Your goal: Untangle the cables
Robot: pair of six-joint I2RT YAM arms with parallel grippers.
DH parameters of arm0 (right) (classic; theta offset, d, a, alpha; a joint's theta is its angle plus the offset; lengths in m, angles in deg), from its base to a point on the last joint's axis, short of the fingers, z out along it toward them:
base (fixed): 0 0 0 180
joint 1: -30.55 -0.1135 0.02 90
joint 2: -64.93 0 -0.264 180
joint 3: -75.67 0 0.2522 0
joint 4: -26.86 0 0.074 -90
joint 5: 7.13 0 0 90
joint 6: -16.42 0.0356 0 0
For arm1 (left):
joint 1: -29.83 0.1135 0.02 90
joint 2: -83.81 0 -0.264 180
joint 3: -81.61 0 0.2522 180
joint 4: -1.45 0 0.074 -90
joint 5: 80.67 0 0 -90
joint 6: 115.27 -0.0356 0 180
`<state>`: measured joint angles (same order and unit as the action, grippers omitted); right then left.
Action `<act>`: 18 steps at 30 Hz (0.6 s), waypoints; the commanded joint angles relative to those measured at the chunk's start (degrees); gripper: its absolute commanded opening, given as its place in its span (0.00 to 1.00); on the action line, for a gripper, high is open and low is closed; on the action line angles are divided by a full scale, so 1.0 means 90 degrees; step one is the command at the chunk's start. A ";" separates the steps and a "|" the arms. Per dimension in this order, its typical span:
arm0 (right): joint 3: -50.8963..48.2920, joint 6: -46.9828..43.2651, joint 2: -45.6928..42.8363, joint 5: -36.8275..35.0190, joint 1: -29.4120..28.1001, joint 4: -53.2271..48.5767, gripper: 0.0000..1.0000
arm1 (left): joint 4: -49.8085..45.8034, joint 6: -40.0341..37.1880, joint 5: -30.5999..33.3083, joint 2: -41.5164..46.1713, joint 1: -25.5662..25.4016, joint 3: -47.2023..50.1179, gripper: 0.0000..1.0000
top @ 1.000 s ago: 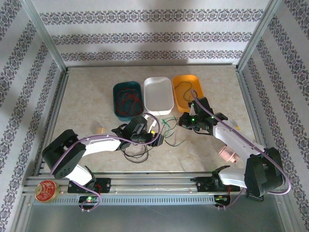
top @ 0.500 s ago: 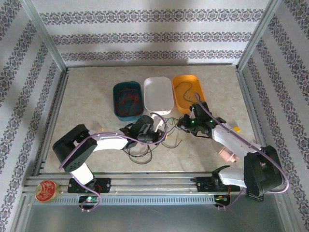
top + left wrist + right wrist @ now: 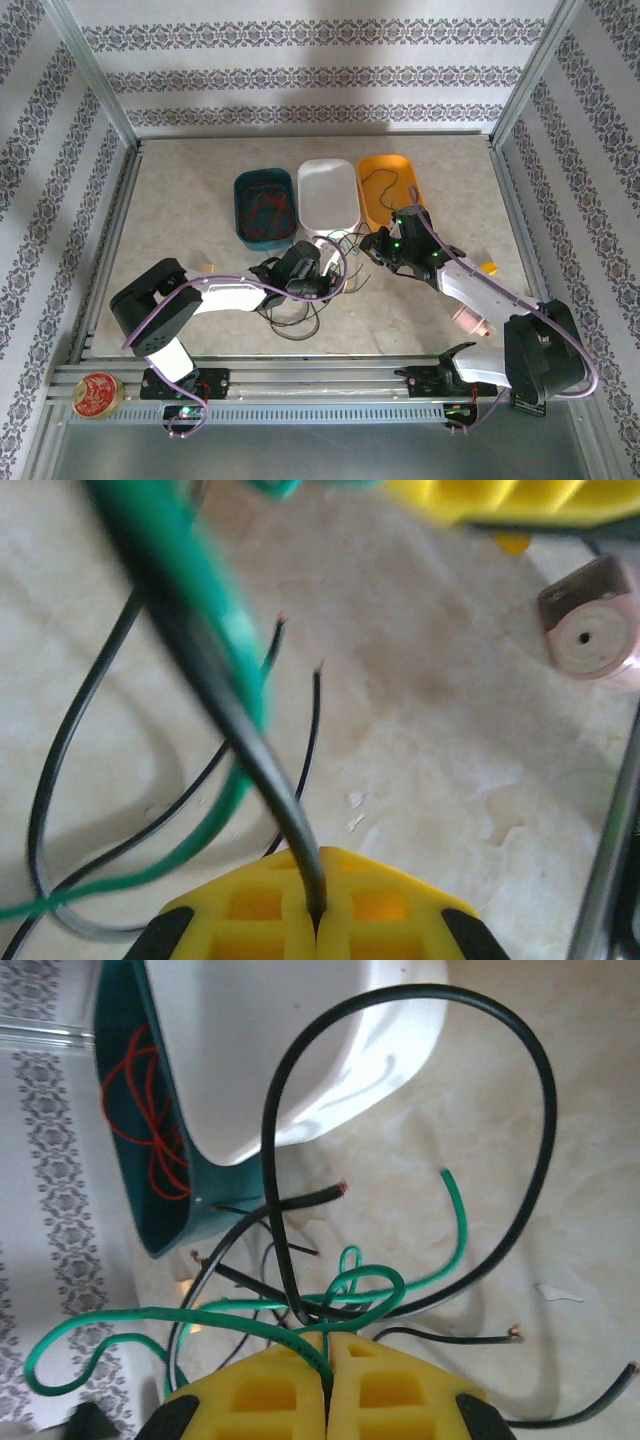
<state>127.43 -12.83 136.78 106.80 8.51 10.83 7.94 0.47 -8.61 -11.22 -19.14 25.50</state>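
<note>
A tangle of green and black cables point(image 3: 345, 262) lies on the table just in front of the trays. My left gripper point(image 3: 326, 276) is shut on a thick black cable point(image 3: 230, 720), which runs up from between the yellow jaws, with a green cable point(image 3: 235, 650) beside it. My right gripper point(image 3: 374, 246) is shut on a green cable point(image 3: 200, 1315) that loops among black cables point(image 3: 540, 1090). More black cable lies in loops point(image 3: 290, 315) under the left arm. Red cables point(image 3: 268, 212) lie in the teal tray.
Three trays stand in a row behind the tangle: teal point(image 3: 240, 200), white point(image 3: 328, 195) and orange point(image 3: 412, 185), the orange one holding a black wire point(image 3: 378, 182). A pink roll point(image 3: 470, 320) lies by the right arm. A red tape roll point(image 3: 97, 393) sits on the front rail.
My left gripper has shut on the black cable and its arm has shifted right. My right gripper has moved slightly towards the trays with the green cable.
</note>
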 commanded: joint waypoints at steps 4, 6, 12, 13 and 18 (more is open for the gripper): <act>-0.0656 0.0515 -0.0965 0.0093 0.0440 0.0587 0.00 | 0.0279 0.0097 0.0058 0.0104 0.0239 0.0439 0.00; -0.0885 0.0645 -0.1330 0.0010 0.0654 0.0639 0.00 | 0.0319 0.0142 0.0044 0.0137 0.0311 0.0546 0.00; -0.1478 0.1053 -0.2360 -0.0272 0.1245 0.0619 0.00 | 0.0672 0.0429 0.0124 0.0298 0.0557 0.0971 0.00; -0.1537 0.1095 -0.2476 -0.0298 0.1339 0.0559 0.00 | 0.0711 0.0455 0.0148 0.0344 0.0594 0.1026 0.00; -0.1550 0.0778 -0.2914 -0.0604 0.1560 -0.0127 0.00 | 0.0434 0.0330 0.0264 0.0656 0.0666 0.1160 0.00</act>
<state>113.50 -4.79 112.19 103.91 21.91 12.58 10.87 3.35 -7.18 -8.07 -13.89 35.62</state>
